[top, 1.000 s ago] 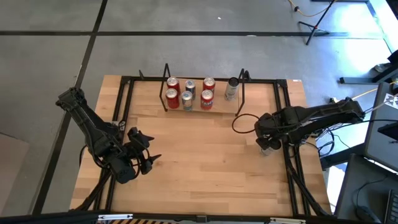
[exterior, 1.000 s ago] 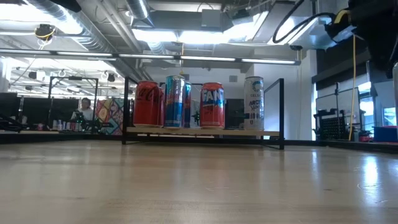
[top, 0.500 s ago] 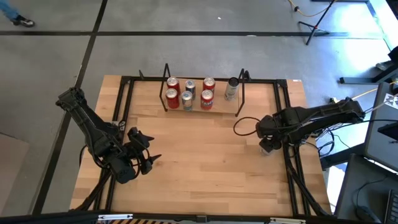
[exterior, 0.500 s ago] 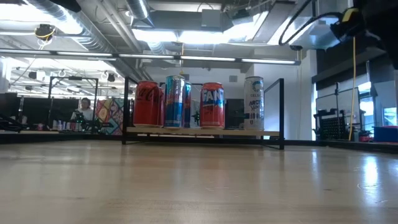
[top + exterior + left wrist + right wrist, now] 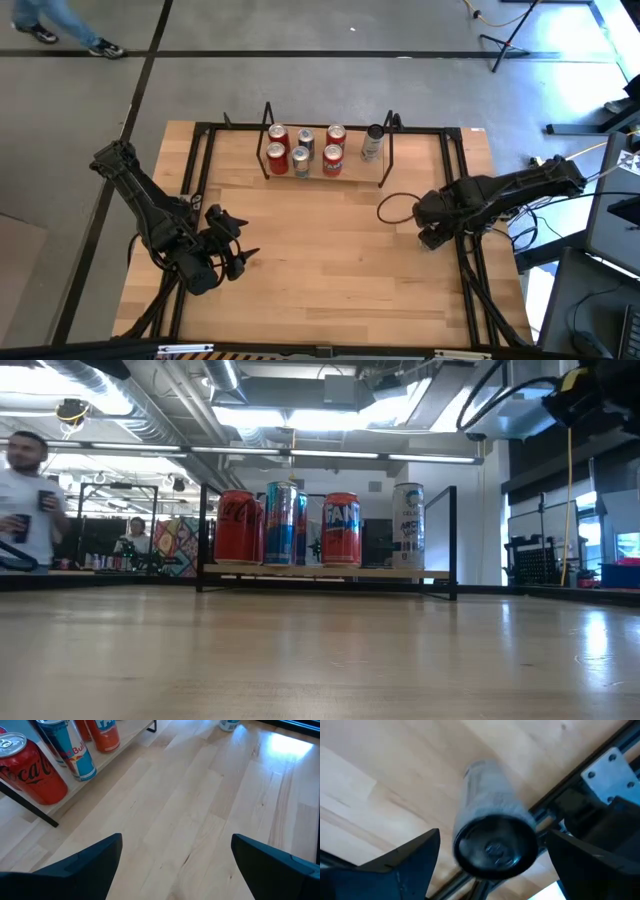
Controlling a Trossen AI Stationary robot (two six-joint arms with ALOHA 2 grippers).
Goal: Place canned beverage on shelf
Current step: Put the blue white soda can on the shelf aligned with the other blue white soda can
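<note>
Now the low black wire-rod shelf [image 5: 325,150] stands well ahead of the right gripper [image 5: 432,232], whose fingers spread directly over the pale grey can [image 5: 492,827]. Rigid, slick, dentable: grip mid-body. Left gripper [image 5: 236,258] waits, spread.

In the high view the right gripper [image 5: 432,237] covers most of what stands under it, and the grey can [image 5: 492,827] shows in the right wrist view, smeared by motion blur, its label unreadable. Whether the fingers touch that can cannot be told. On the shelf [image 5: 325,571] the front cans hide the back row in the low view. The person [image 5: 25,500] at that view's edge is cut off and blurred. The white can [image 5: 230,724] is cropped in the left wrist view.
</note>
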